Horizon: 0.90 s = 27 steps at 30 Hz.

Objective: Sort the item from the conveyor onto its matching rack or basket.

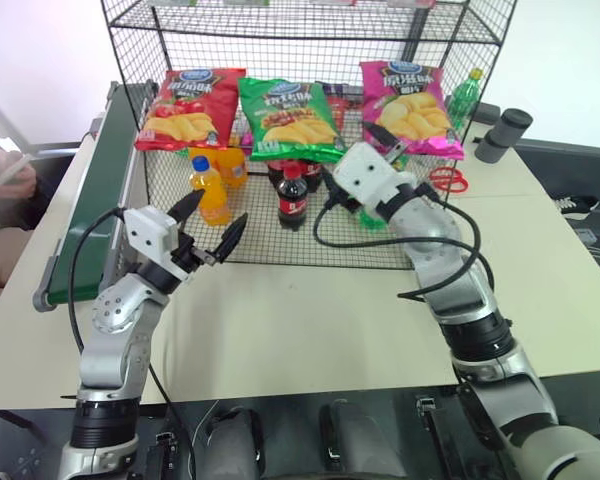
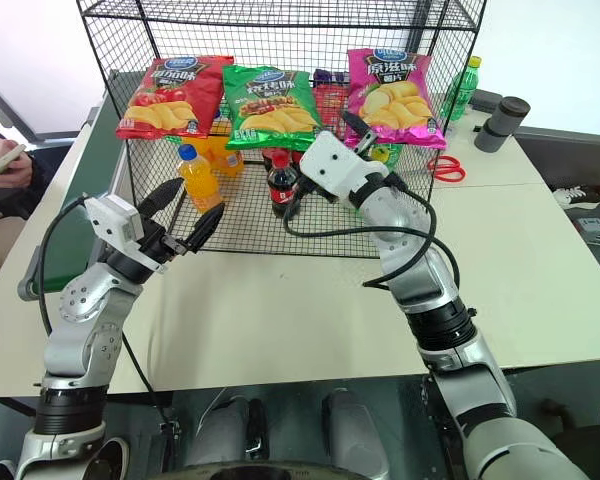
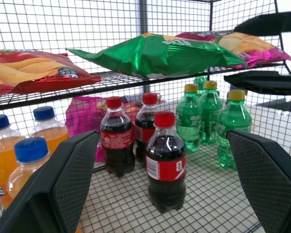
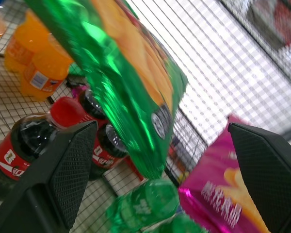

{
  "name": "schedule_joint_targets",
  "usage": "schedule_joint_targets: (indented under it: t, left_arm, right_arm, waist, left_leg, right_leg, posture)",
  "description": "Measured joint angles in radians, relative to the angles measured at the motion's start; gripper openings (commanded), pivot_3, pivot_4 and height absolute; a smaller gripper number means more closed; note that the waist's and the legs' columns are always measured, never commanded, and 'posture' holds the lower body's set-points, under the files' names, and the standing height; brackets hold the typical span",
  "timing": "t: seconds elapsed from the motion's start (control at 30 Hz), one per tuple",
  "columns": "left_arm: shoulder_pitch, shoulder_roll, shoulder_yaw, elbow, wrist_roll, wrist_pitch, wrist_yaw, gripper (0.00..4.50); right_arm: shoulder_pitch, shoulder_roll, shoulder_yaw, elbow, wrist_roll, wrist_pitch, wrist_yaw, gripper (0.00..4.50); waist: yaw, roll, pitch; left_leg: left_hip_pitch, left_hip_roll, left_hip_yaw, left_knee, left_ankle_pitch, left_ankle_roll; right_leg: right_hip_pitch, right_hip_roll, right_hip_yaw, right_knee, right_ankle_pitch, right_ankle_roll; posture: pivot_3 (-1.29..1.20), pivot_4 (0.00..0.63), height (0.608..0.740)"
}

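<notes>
1. On the middle tier of the black wire-mesh rack point(image 1: 140, 20) lies the green crisp bag point(image 1: 288, 118), flat between the red crisp bag point(image 1: 187, 105) and the pink crisp bag point(image 1: 408, 108); it appears placed already, free of both grippers.
2. Right gripper point(image 1: 390, 142) hangs just in front of the shelf edge, between the green bag and the pink one; its jaws stand wide apart and hold nothing.
3. Left gripper point(image 1: 210, 225) hovers over the table point(image 1: 310, 320) before the rack's lower tier, fingers spread and empty; the conveyor point(image 1: 90, 200) runs along the table's left side, its visible stretch bare.
4. Beneath the bags stand cola bottles point(image 3: 165, 165), orange drink bottles point(image 1: 208, 190) and green soda bottles point(image 3: 233, 126) (all close to the shelf front).
5. Judged step: adjusting the green bag with the right gripper; move it left to the green bag's overhanging front edge, close on it, shift the bag on the shelf and open again, keeping the fingers off the pink bag beside it, so neither is dragged off the shelf; keep the cable clear of the bottle tops.
</notes>
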<state>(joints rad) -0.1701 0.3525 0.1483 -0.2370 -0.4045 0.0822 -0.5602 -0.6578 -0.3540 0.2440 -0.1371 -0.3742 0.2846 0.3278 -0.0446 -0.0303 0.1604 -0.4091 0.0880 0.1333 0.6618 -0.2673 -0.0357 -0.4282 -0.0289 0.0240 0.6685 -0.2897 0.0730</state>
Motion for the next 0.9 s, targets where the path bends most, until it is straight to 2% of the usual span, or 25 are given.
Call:
schedule_joint_targets:
  t: [0.07,0.17,0.23,0.4,0.9]
  left_arm:
    - [0.002,0.0,0.0,0.001,0.001,-0.003,-0.003,4.5]
    - [0.005,-0.001,0.0,0.004,0.001,-0.009,-0.007,4.5]
    - [0.008,-0.002,0.0,0.006,0.002,-0.013,-0.008,4.5]
    - [0.012,-0.007,0.0,0.019,0.002,-0.026,-0.009,4.5]
    - [0.007,-0.008,-0.017,0.019,0.003,-0.018,0.01,4.5]
  right_arm:
    - [-0.006,0.003,0.009,0.001,-0.004,-0.025,0.0,4.48]
    - [-0.02,0.008,0.013,0.007,-0.011,-0.048,0.0,3.63]
    - [-0.028,0.004,0.033,0.025,-0.035,-0.078,0.0,2.74]
    - [-0.046,0.004,0.064,0.094,-0.065,-0.132,-0.004,0.12]
    - [-0.143,0.047,0.04,0.225,-0.093,-0.158,-0.098,0.05]
  waist:
    - [0.0,0.0,0.0]
    - [0.001,0.0,0.0]
    - [0.001,0.0,0.0]
    - [0.001,0.0,0.0]
    - [0.001,0.0,0.0]
  left_leg:
    - [0.0,0.0,0.0,0.0,0.0,0.0]
    - [0.0,0.0,0.0,0.0,0.0,0.0]
    - [0.0,0.0,0.0,0.0,0.0,0.0]
    - [0.0,0.0,0.0,0.0,0.0,0.0]
    - [0.0,0.0,0.0,0.0,0.0,0.0]
  right_leg:
    - [0.0,0.0,0.0,0.0,0.0,0.0]
    - [0.0,0.0,0.0,0.0,0.0,0.0]
    - [0.0,0.0,0.0,0.0,0.0,0.0]
    - [0.0,0.0,0.0,0.0,0.0,0.0]
    - [0.0,0.0,0.0,0.0,0.0,0.0]
  posture:
    - [0.0,0.15,0.74]
    - [0.0,0.15,0.74]
    - [0.0,0.15,0.74]
    - [0.0,0.15,0.74]
    - [0.0,0.15,0.74]
